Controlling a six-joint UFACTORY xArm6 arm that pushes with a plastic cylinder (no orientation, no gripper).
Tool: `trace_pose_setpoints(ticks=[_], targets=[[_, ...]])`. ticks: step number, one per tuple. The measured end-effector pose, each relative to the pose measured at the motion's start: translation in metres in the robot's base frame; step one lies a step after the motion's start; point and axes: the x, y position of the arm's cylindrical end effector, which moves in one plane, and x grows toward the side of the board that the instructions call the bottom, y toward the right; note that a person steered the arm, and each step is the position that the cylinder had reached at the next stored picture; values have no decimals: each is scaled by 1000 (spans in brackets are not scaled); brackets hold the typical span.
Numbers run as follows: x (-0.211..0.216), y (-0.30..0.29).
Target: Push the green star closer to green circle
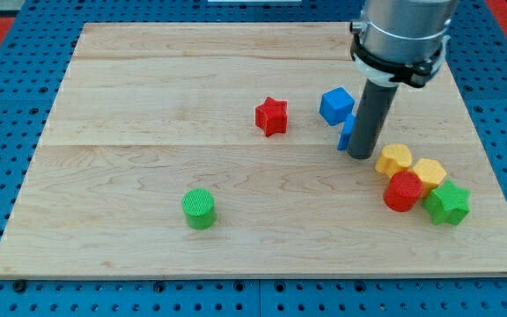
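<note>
The green star [448, 203] lies near the board's right edge, at the lower right of a tight cluster. The green circle [200, 209] stands far to the view's left of it, in the lower middle of the board. My tip [360, 155] rests on the board up and to the left of the star, about a hand's width from it, left of the yellow blocks. The rod partly hides a blue block [348, 132] behind it.
A red circle [404, 191] touches the star's left side. Two yellow blocks [394, 159] [429, 173] sit just above them. A blue cube [336, 105] and a red star [271, 116] lie toward the board's middle. The wooden board [130, 106] ends close to the star's right.
</note>
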Motion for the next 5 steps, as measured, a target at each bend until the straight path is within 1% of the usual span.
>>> trace_pose_setpoints(ticks=[2, 3, 4, 5], targets=[[-37, -42], [-1, -54], [79, -54], [136, -23]])
